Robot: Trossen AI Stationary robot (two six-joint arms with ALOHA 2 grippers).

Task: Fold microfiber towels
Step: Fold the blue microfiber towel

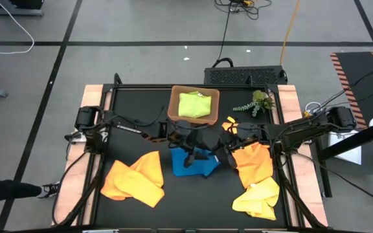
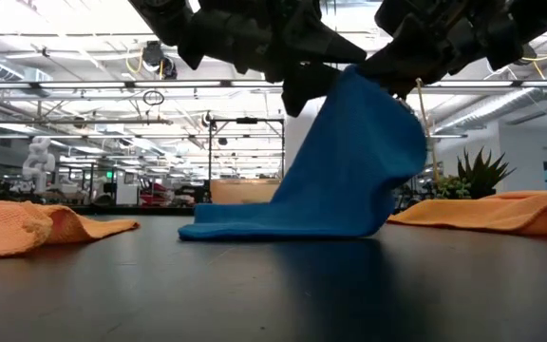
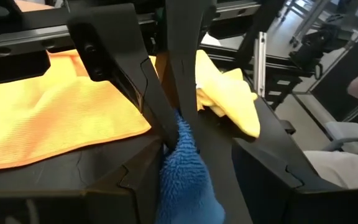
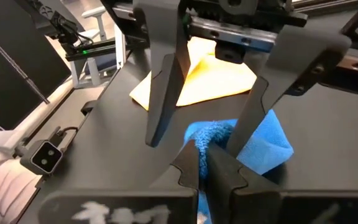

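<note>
A blue microfiber towel [image 2: 349,171] stands half raised at the table's middle, between my two grippers. My right gripper [image 4: 207,163] comes in from the table's right and is shut on it. My left gripper [image 4: 194,143] reaches in from the left and is open, its fingers on either side of the raised blue cloth [image 3: 185,180]; whether a finger touches it, I cannot tell. An orange towel [image 1: 135,181] lies crumpled at the near left. Another orange towel [image 1: 251,162] and a yellow towel [image 1: 258,197] lie at the near right. A lime green towel [image 1: 193,103] lies in the brown tray [image 1: 173,107]. My right gripper pinches a bunched upper part of the blue towel [image 4: 215,134] between its two fingers. It comes from the table's right, slanting a little downward. The towel hangs below the fingers as a slanting sheet, and its lower part [image 2: 273,228] lies on the table.
A small green plant sprig [image 1: 258,102] lies at the far right beside the tray. The black tabletop [image 1: 193,200] has bare room in front of the blue towel, between the orange and yellow towels.
</note>
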